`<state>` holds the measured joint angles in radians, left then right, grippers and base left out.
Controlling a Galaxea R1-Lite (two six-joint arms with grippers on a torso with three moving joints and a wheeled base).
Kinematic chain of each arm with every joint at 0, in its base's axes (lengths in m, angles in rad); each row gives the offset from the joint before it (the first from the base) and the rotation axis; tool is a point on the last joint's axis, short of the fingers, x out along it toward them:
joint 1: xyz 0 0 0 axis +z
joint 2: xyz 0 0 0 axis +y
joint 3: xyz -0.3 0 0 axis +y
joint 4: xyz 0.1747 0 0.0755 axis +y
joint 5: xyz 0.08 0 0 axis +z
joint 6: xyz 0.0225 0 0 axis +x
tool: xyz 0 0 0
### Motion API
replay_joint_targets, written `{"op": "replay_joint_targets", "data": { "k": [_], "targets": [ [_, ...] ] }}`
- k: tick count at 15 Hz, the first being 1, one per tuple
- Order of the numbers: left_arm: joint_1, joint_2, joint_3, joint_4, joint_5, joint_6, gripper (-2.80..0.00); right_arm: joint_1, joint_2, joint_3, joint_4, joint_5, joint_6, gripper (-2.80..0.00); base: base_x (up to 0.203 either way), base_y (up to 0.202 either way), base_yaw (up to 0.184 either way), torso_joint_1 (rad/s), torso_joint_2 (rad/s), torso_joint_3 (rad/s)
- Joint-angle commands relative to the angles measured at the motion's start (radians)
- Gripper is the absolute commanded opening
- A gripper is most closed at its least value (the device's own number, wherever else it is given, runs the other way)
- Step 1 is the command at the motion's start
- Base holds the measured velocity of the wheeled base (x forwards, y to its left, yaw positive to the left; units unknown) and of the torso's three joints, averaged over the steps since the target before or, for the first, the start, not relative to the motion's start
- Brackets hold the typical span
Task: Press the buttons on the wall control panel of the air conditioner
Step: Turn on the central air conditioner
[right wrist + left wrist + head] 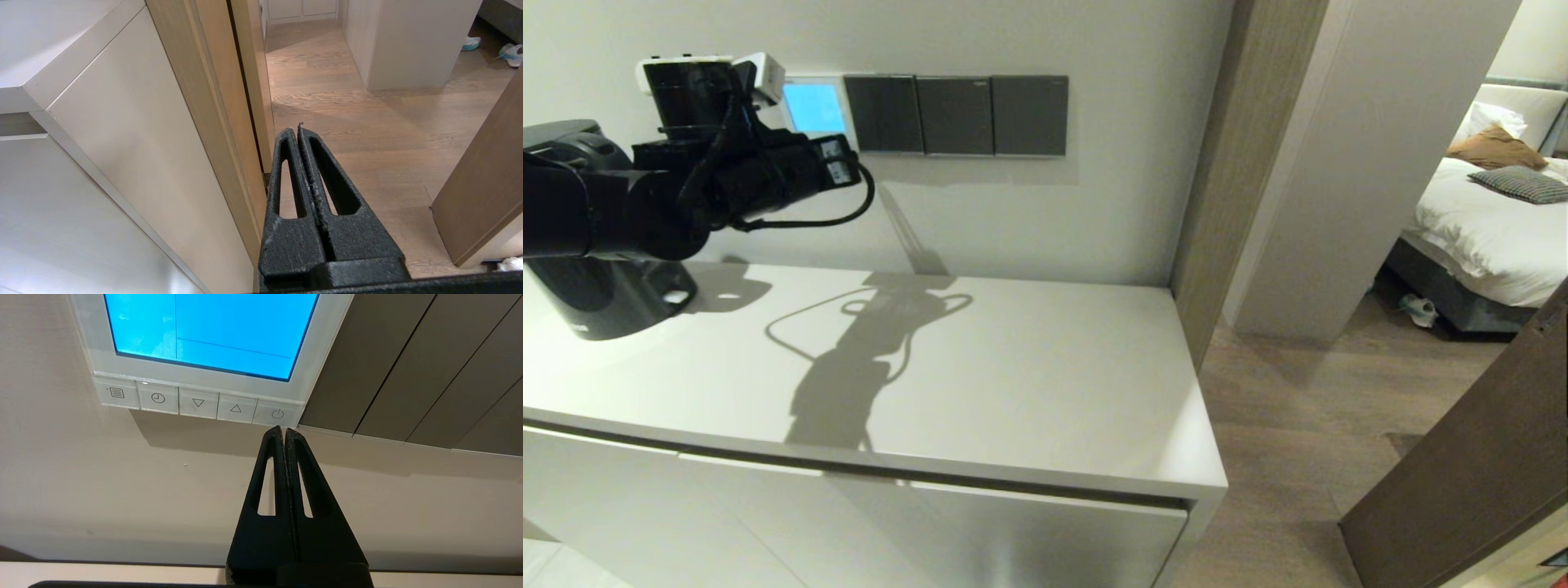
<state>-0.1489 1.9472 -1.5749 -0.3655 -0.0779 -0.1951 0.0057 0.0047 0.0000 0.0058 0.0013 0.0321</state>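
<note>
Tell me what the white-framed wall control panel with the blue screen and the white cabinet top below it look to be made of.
White-framed wall control panel: likely glossy plastic; its translucent frame and the clear keys such as the power button catch light. White cabinet top: probably painted or laminated board, satin; it shows soft sheen and the arm's shadow. The shut left gripper points just below the power button.

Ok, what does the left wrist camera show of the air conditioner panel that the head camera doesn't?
Only the left wrist view shows the row of five buttons, menu, clock, down, up and power button, with the shut left gripper just below the power button. Only the head view shows the doorway and the bed. Both show the control panel with its lit blue screen and the dark switch plates beside it. The right gripper appears in neither; it hangs shut beside the cabinet.
</note>
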Motion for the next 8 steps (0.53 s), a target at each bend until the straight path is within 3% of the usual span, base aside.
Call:
{"op": "replay_joint_targets", "data": {
  "k": [1, 8],
  "targets": [
    [0.000, 0.002, -0.002, -0.003, 0.000, -0.001, -2.80, 0.000, 0.001, 0.002, 0.000, 0.000, 0.000, -2.80, 0.000, 0.000, 0.000, 0.000, 0.00, 0.000],
    [0.003, 0.021, -0.019, -0.002, -0.005, -0.004, -2.80, 0.000, 0.001, 0.002, 0.000, 0.000, 0.000, -2.80, 0.000, 0.000, 0.000, 0.000, 0.00, 0.000]
  ]
}}
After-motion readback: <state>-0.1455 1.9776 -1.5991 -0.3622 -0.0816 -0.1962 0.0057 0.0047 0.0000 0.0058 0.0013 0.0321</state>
